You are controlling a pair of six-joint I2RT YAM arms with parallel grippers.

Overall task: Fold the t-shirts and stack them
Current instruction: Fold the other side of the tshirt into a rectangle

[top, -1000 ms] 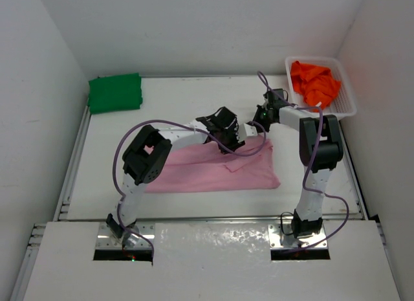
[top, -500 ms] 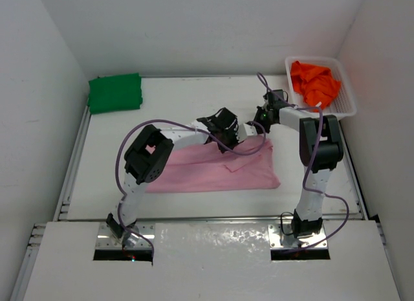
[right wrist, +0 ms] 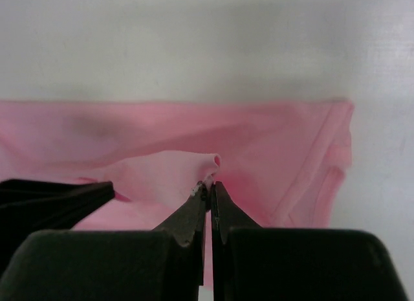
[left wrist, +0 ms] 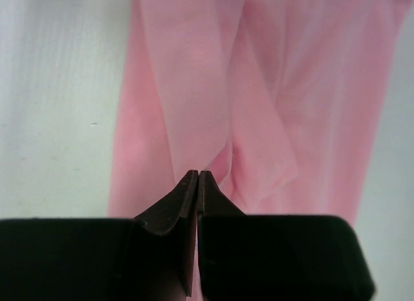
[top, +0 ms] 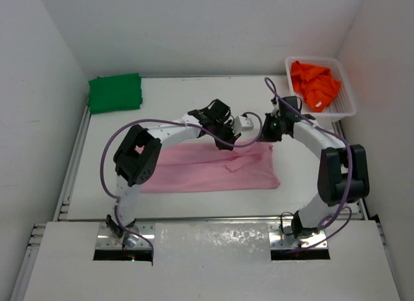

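At the middle of the worktop (top: 168, 100) lies the pink shirt (top: 207, 171), a long band running from nine to three o'clock. My left fingers (left wrist: 196, 179) are pressed fully together on a fold along its twelve o'clock edge, and my right fingers (right wrist: 208, 186) are closed just as tight on a small pucker of the same edge, nearer three. A green shirt (top: 115, 92) sits folded at ten o'clock; an orange shirt (top: 314, 81) lies heaped in the basket (top: 346, 110) at two. I judge this as mid-fold on the pink one: next I should lift both pinches level and carry that edge toward six, keeping the cloth taut
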